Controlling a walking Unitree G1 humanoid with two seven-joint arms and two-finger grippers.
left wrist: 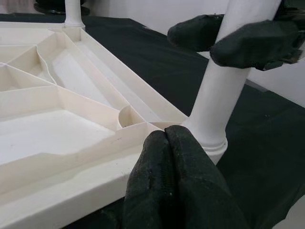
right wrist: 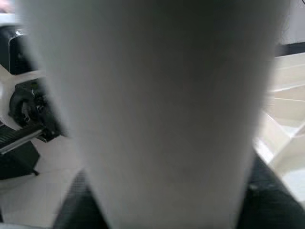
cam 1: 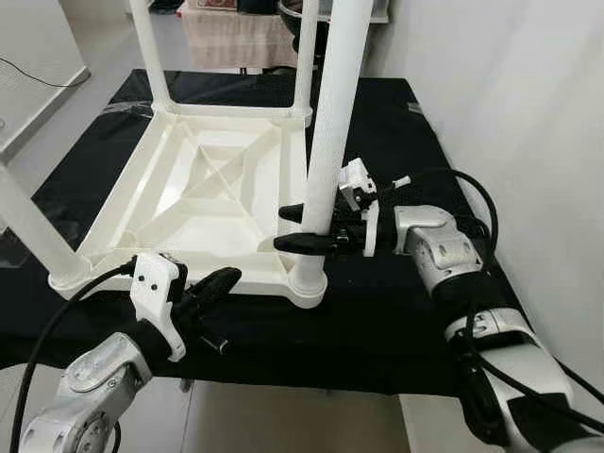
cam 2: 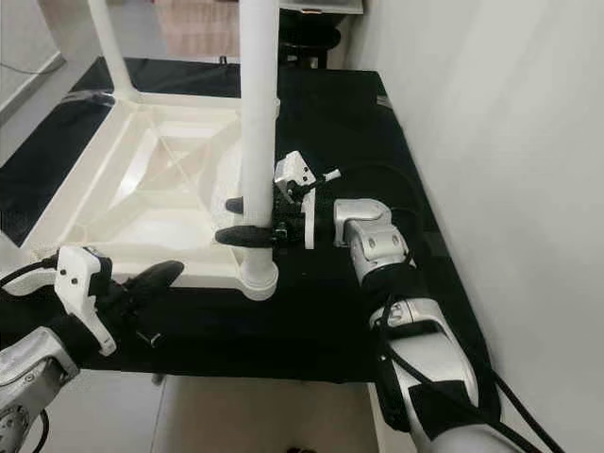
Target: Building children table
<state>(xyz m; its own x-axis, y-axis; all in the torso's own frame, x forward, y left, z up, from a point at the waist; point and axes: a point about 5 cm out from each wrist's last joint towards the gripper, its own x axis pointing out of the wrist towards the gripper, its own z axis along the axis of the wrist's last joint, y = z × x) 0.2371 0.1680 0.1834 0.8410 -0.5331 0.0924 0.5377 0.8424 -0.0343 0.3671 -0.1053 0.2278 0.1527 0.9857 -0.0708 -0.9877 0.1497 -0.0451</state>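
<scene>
From the left eye, we see the white children's table top [cam 1: 203, 193] lying upside down on a black cloth [cam 1: 396, 311], its near-right leg [cam 1: 330, 142] upright in the corner socket. Our right gripper [cam 1: 302, 228] clasps that leg low down, one finger either side. From the left wrist, our left gripper [left wrist: 167, 143] has its fingers pressed together, holding nothing, just beside the table top's near edge. From the right wrist, the blurred white leg looms close.
</scene>
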